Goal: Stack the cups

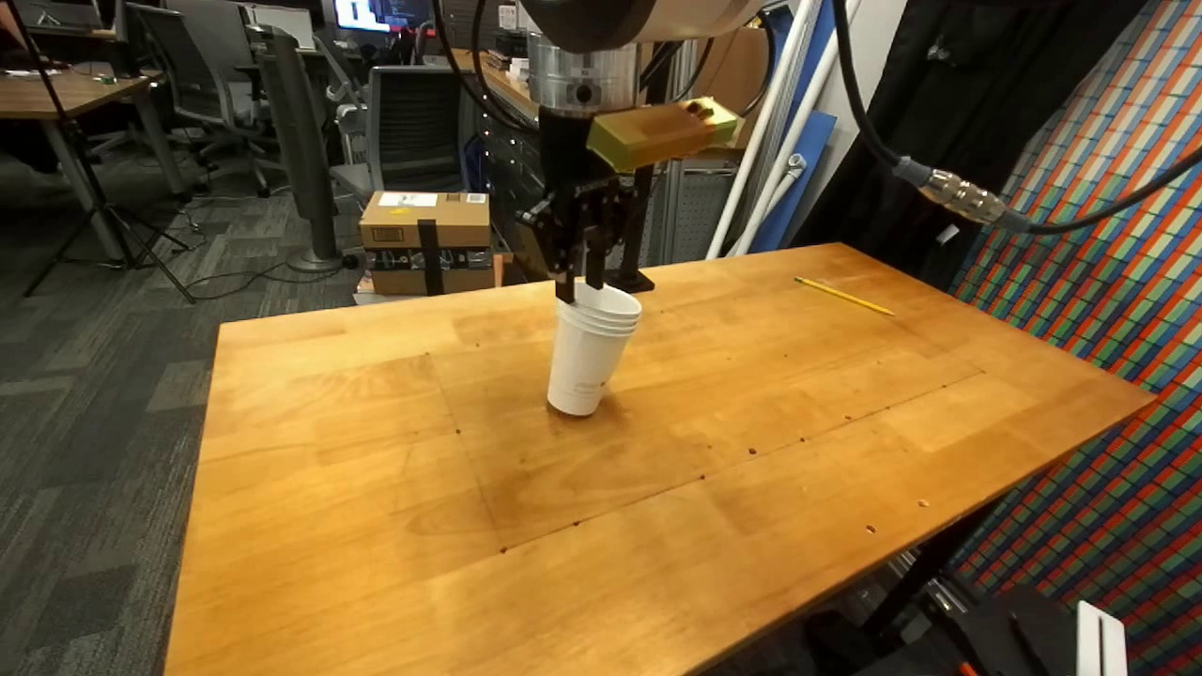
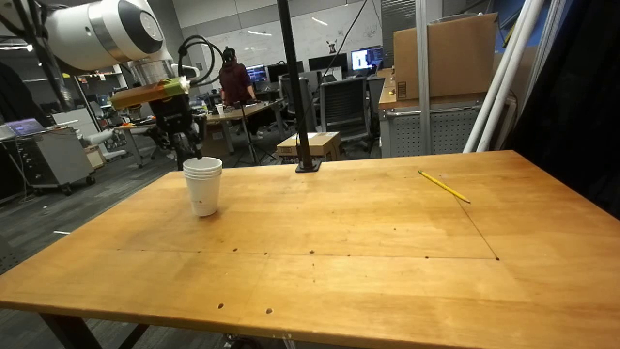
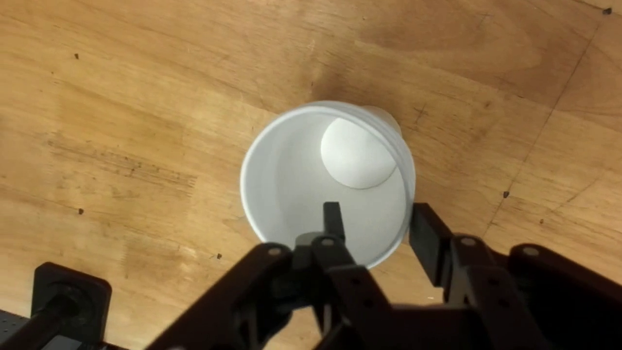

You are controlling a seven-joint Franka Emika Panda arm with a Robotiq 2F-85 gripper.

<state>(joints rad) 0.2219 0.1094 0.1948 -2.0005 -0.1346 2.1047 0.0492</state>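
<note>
The white cups stand nested in one tilted stack on the wooden table. Closely spaced rims show at the top in both exterior views, including the stack. The wrist view looks down into the top cup, which has nothing inside but a fingertip. My gripper is partly open, one finger over the inside of the cup and the other just outside its rim, with a gap between the inner finger and the cup wall. The gripper sits at rim height in an exterior view. The lower cups' bodies are hidden within the stack.
A yellow pencil lies on the table away from the cups. A black post with a flat base stands at the table edge; its base is also near the lower left in the wrist view.
</note>
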